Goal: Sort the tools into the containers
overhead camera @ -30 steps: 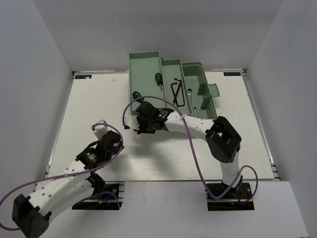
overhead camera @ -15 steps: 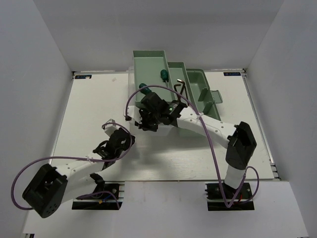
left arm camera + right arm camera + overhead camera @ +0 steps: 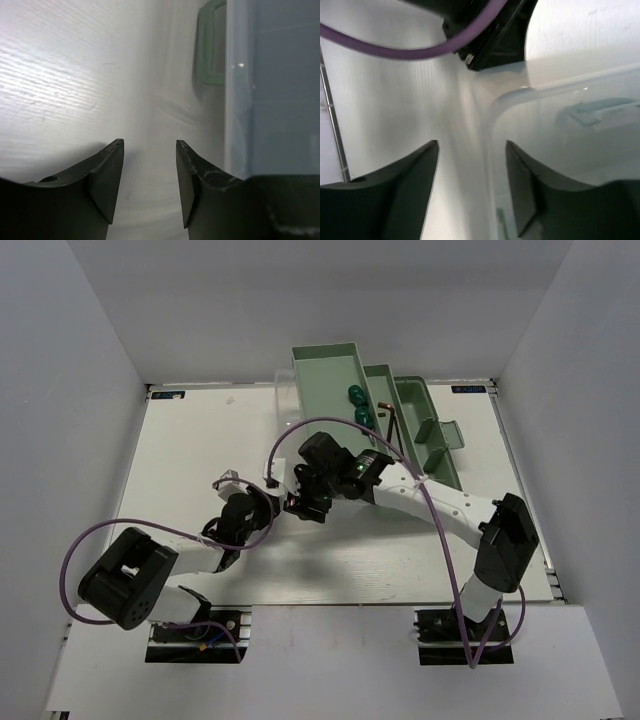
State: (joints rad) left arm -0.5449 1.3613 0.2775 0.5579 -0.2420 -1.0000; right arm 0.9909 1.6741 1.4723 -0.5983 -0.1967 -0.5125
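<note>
The mint-green toolbox (image 3: 322, 375) is sitting at the upper centre of the overhead view, its trays stepping down toward the right. Two green-handled screwdrivers (image 3: 353, 393) are lying near its middle, though which compartment is unclear, and a thin dark hex key (image 3: 390, 412) is lying just right of them. Its translucent lid (image 3: 270, 100) is filling the right of the left wrist view, with the green handle (image 3: 207, 45) at the top. The left gripper (image 3: 149, 145) is hovering over the white table (image 3: 180, 460) beside that lid, fingers spread and empty. The right gripper (image 3: 472, 145) is likewise spread, the lid's pale rim running down between its fingers; contact cannot be told.
</note>
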